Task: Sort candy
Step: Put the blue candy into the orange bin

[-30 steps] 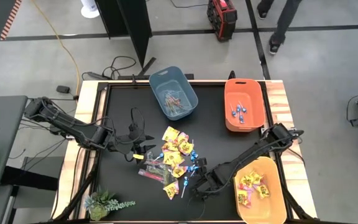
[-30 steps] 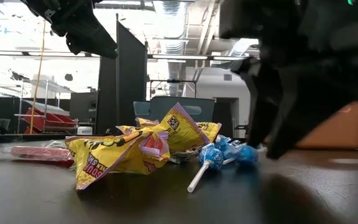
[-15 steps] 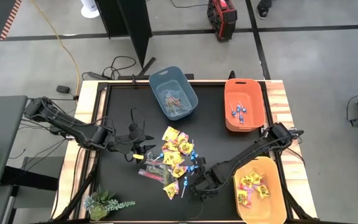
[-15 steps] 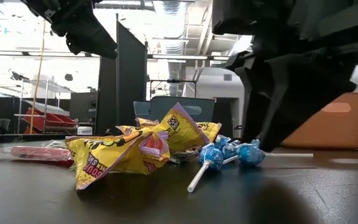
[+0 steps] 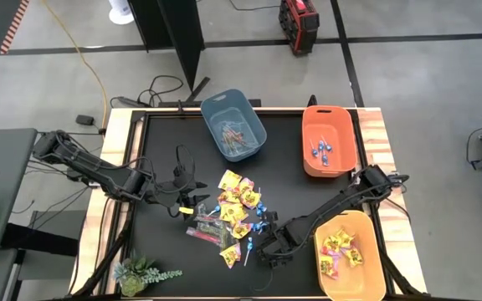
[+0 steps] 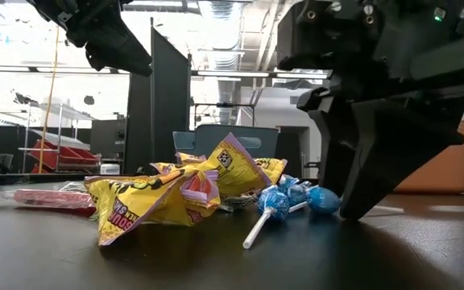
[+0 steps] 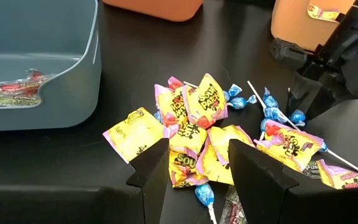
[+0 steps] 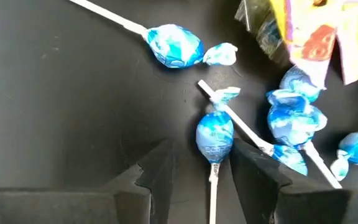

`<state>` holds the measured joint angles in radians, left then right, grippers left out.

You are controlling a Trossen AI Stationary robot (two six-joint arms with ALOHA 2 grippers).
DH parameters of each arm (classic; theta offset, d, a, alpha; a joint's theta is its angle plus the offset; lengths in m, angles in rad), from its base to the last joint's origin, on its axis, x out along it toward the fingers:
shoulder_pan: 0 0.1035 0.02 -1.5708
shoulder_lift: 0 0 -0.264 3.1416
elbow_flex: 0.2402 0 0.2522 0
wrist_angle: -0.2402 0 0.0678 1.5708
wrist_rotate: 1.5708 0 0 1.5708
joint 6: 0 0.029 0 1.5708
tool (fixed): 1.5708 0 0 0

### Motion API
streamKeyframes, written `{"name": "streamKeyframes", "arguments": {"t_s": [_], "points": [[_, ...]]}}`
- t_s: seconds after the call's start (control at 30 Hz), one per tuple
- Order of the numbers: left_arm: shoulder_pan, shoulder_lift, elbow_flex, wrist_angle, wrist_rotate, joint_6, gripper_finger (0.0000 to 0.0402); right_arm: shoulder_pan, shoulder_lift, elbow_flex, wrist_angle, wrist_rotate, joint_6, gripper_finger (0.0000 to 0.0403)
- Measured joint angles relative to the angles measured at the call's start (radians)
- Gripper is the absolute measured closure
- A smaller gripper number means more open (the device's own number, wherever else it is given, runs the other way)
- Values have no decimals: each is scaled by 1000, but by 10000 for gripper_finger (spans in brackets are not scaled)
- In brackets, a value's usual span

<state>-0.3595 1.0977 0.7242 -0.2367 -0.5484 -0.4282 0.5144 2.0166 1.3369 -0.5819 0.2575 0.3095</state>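
Candy [image 5: 235, 211] lies in a loose heap mid-table in the high view: crinkled yellow packets, blue lollipops on thin white sticks, slim pinkish sticks at the heap's left edge. My right gripper [image 5: 268, 247] sits low at the heap's near right corner, beside the lollipops; my left gripper [image 5: 181, 194] hangs just left of the heap. A blue-grey bin [image 5: 233, 124] holds slim sticks, the orange bin [image 5: 329, 140] a few lollipops, the lighter orange bin [image 5: 350, 255] several packets; all three are smooth plastic with rounded corners. In the low view the packets [image 6: 167, 192] stand puffed and creased, and one lollipop [image 6: 271, 203] rests with its stick angled toward the camera; my right gripper's blocky dark fingers [image 6: 377, 161] come down to the matte black table [image 6: 216, 258] just beside another round blue head. My left wrist view looks past my left gripper [image 7: 197, 171], its angular fingers parted with nothing between them, onto glossy packets [image 7: 201, 106] and twisted blue wrappers [image 7: 272, 115], with the blue-grey bin's smooth wall [image 7: 73, 93] to one side. My right wrist view shows my right gripper [image 8: 197, 177] partly open, its fingers straddling a lollipop [image 8: 214, 137], whose stick runs between them; I cannot tell whether they touch it.
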Motion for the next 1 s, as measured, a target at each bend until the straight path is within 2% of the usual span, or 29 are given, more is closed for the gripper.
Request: {"name": "streamKeyframes", "arguments": {"t_s": [0.1,0.2,0.4,0.47,0.77,1.0], "points": [[0,0,0,0,0,0,242,1,17,3,4,2,6,239],[0,0,0,0,0,0,242,1,26,3,10,2,7,264],[0,0,0,0,0,0,242,5,24,2,17,2,5,369],[0,0,0,-1,0,0,242,9,24,1,17,6,3,392],[0,0,0,0,0,0,242,29,21,81,-82,6,-26,401],[0,0,0,-1,0,1,242,49,2,230,-306,90,-31,402]]}}
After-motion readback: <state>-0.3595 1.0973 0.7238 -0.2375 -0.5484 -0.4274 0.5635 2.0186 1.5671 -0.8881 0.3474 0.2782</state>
